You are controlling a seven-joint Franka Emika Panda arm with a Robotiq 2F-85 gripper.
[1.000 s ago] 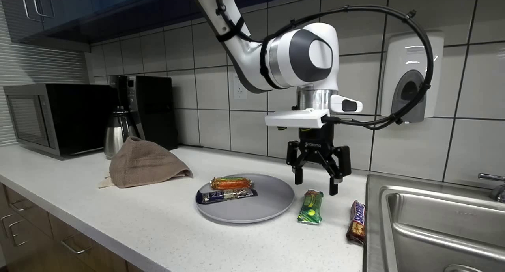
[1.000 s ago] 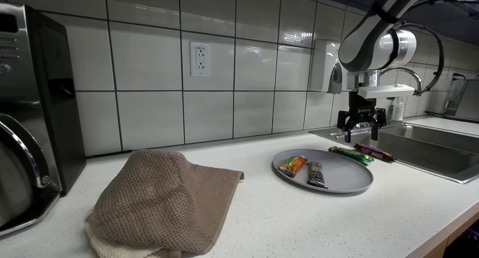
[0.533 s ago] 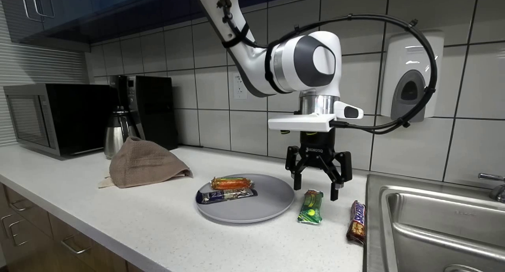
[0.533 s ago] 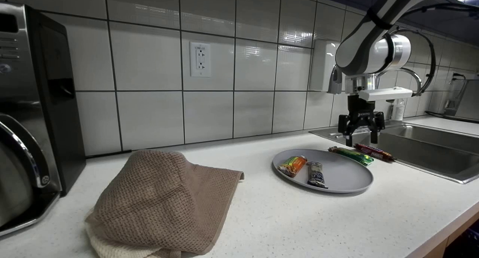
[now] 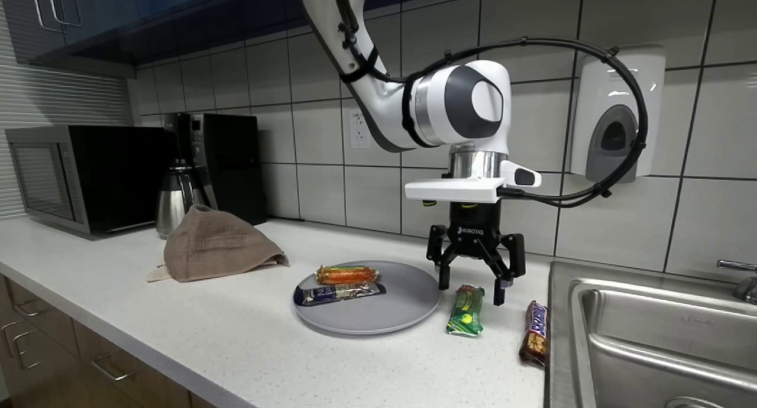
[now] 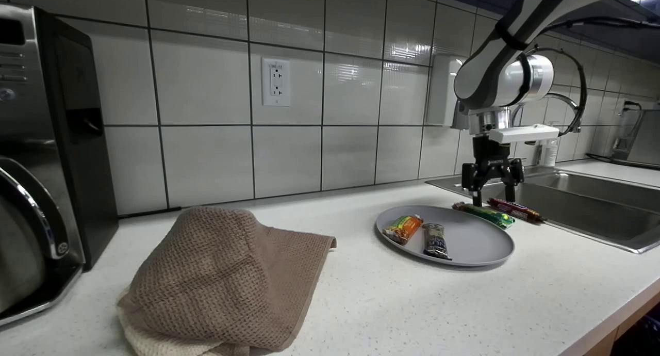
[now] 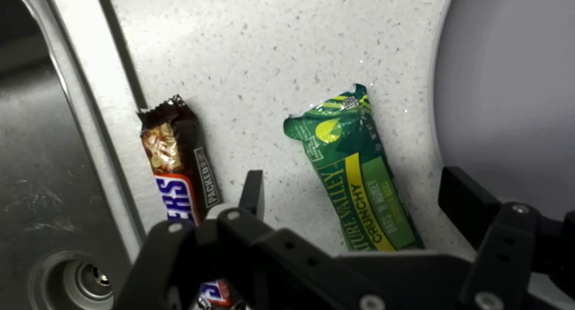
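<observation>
Across the lower half of an exterior view we see a long white counter [image 5: 248, 349], and over it a white robot arm [image 5: 467, 103] hangs from the top middle. A steel sink [image 5: 562, 337] fills the lower right corner, a microwave [image 5: 112, 177] stands at the left edge, and a brown towel [image 5: 219, 248] lies bunched left of the middle. Below the middle we have a round grey plate [image 5: 408, 295]. To its right hangs the black gripper [image 5: 471, 294], its jaws spread wide, one on either side of a green granola bar [image 7: 355, 179] in the wrist view. We find that bar flat on the counter in the middle of the wrist view, between the plate and a brown chocolate bar [image 7: 173, 152], apart from both. Its glossy, creased wrapper slants from the upper middle toward the lower right, the bottom end hidden by the gripper; we read "Crunchy" on a yellow stripe beside a paler green panel, and the crimped top end carries yellow stripes and a lime disc. The chocolate bar, at the left along the sink's edge, shows nuts and blue lettering. On the plate lie an orange snack bar [image 5: 347, 275] and, just beside it, a blue-and-silver bar [image 5: 340, 292].
</observation>
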